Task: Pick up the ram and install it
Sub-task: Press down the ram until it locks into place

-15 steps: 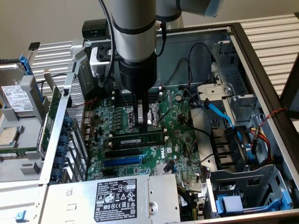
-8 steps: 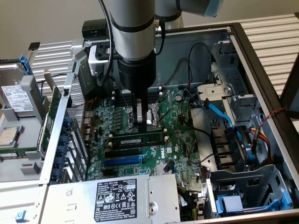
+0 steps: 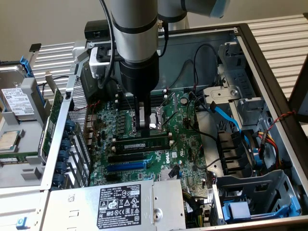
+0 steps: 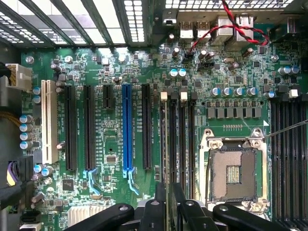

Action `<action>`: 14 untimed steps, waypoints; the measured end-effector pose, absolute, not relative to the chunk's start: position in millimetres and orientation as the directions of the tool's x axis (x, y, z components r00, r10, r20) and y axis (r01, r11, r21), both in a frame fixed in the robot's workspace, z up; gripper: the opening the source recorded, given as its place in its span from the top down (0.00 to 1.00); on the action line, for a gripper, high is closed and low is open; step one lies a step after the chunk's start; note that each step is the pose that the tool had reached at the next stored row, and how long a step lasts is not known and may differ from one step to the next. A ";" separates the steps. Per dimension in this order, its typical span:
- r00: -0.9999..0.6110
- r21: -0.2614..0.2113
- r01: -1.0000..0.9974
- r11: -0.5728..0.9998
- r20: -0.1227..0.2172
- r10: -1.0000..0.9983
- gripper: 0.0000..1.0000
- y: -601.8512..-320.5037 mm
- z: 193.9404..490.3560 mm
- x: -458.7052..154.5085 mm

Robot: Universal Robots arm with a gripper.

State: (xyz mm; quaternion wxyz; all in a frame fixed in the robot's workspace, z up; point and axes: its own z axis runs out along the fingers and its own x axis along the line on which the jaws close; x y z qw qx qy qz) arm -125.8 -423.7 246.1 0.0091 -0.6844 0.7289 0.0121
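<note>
The gripper (image 3: 143, 129) hangs low over the green board (image 3: 190, 144) inside the open computer case (image 3: 269, 62). Its fingers (image 3: 140, 115) are slightly apart above the top edge of the ram (image 3: 142, 145), a long thin green stick with a white label. The ram stands on its edge in a slot (image 3: 139, 150) near the middle of the board, next to the square chip socket (image 4: 234, 173). In the wrist view the ram (image 4: 166, 144) runs straight away from the gripper (image 4: 168, 211), between the black slots. I cannot tell if the ram is pushed all the way in. To do this step well, I think the ram should stay straight up, line up with the slot from end to end, and go down evenly, with no lean to one side. A push at an angle could bend it or miss the slot. The case holds the board, a silver power box (image 3: 120, 204) with a black label, blue cables (image 3: 226, 115) and drive bays (image 3: 250, 192). A blue slot (image 3: 126, 166) and some black slots (image 3: 127, 158) next to the ram have nothing in them.
</note>
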 end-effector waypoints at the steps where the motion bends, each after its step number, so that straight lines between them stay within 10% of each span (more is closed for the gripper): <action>1: -0.063 0.005 -0.998 0.063 -0.030 -0.998 0.80 -423.8 246.1 -126.7; 14: -0.063 0.005 -0.998 0.063 -0.030 -0.998 0.90 -423.4 240.5 -132.2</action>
